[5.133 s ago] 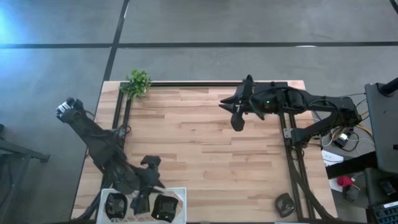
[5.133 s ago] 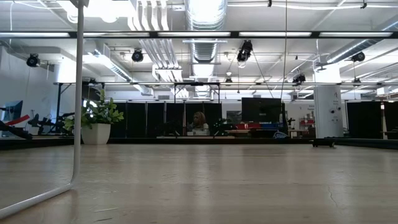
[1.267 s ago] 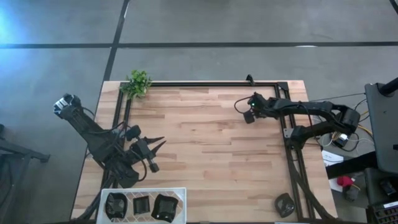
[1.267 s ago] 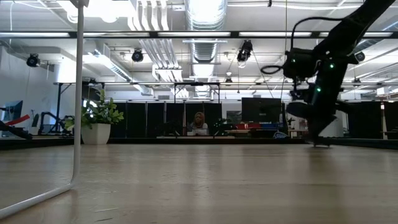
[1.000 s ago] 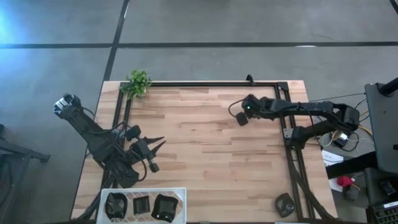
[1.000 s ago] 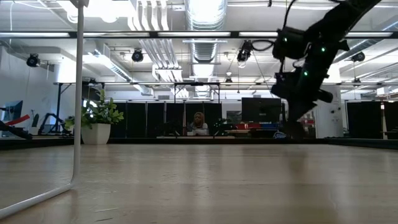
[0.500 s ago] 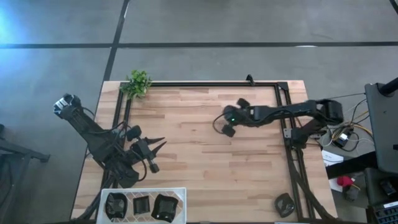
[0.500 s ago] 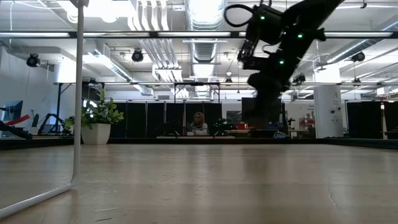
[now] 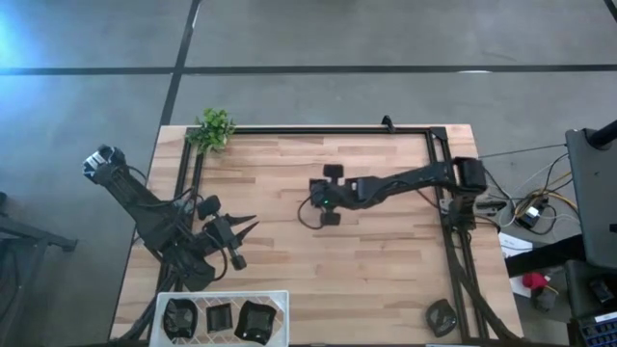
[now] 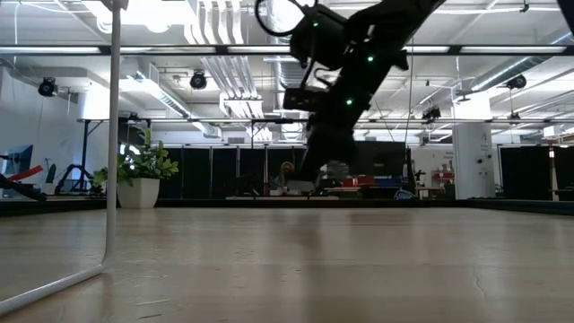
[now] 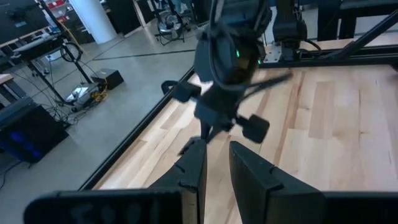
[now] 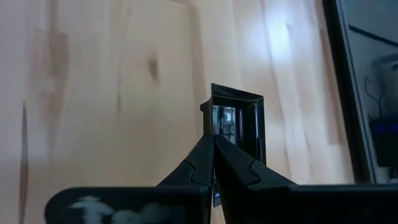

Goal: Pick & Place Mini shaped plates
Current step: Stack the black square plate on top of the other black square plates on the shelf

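Your right gripper (image 9: 322,192) is reaching out over the middle of the table (image 9: 386,280), arm stretched leftward from its base at the right edge, and its fingers (image 12: 214,163) are pressed together, pinching the rim of a small square black plate (image 12: 238,119) that is standing on edge between them, clear of the wood. In the low view that arm is hanging well above the tabletop. Your left gripper (image 9: 243,224) is waiting over the left side of the table, pointing right toward the other arm, with its fingers (image 11: 196,168) sitting a narrow gap apart and nothing between them. At the near left corner, the white tray (image 9: 224,295) is holding three more black plates (image 9: 218,319) side by side: a roundish one at the left, a small square one in the middle and a larger angular one at the right. One more dark plate (image 9: 442,316) is lying by itself near the table's near right corner, beside the black rail. A small green plant (image 9: 213,127) is sitting at the far left corner.
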Available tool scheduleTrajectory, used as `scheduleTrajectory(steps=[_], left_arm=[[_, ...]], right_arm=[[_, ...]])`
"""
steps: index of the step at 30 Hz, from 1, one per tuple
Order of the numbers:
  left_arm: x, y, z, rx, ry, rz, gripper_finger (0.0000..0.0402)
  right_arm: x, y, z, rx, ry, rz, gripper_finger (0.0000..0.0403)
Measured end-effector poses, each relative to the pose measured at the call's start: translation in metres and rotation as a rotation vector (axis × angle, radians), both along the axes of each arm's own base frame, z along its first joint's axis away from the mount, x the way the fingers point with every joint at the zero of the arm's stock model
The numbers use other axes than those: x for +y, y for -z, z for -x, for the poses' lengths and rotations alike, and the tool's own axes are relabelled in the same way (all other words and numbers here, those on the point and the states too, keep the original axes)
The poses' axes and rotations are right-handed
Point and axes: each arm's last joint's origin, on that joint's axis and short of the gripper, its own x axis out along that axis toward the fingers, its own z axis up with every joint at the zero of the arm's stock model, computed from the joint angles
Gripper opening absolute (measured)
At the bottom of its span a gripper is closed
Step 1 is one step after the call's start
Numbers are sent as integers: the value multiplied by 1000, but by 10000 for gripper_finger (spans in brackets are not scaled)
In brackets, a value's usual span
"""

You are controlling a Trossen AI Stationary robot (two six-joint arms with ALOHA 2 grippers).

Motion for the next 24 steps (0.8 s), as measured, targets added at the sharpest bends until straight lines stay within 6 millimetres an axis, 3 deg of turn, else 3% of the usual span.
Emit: scheduleTrajectory(steps=[10, 24], left_arm=[[0, 0, 0, 0, 1, 2, 64], [0, 0, 0, 1, 3, 4, 64]], right_arm=[[17, 30, -31, 42, -67, 16, 8], [18, 34, -31, 66, -69, 11, 8]])
